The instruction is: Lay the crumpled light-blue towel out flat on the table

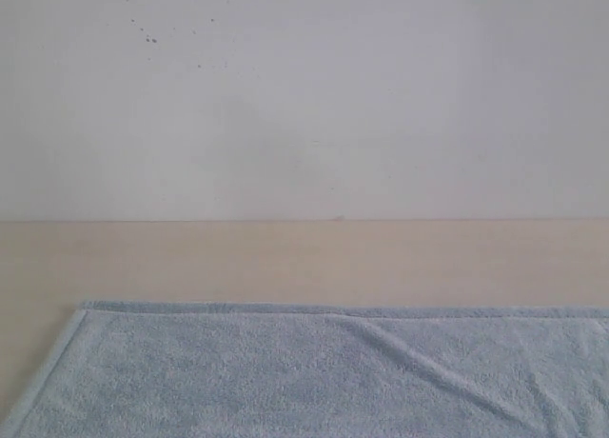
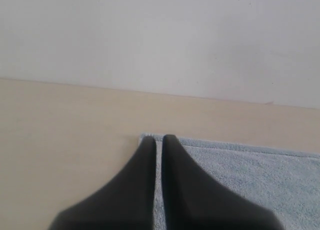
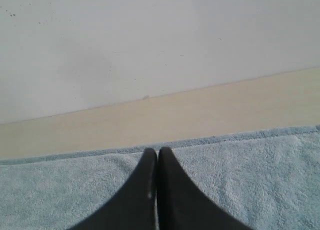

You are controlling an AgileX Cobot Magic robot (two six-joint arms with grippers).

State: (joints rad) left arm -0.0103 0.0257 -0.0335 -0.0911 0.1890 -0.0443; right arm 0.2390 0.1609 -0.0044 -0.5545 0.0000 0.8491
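Left gripper [image 2: 159,138] and right gripper [image 3: 157,150] closed

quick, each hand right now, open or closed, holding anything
left hand: closed but for a thin slit, nothing seen in it
right hand: closed tight, nothing seen in it

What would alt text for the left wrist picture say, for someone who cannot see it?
A black claw, almost shut, points at the corner of a pale blue towel lying flat on a beige table. A plain grey-white wall rises behind.
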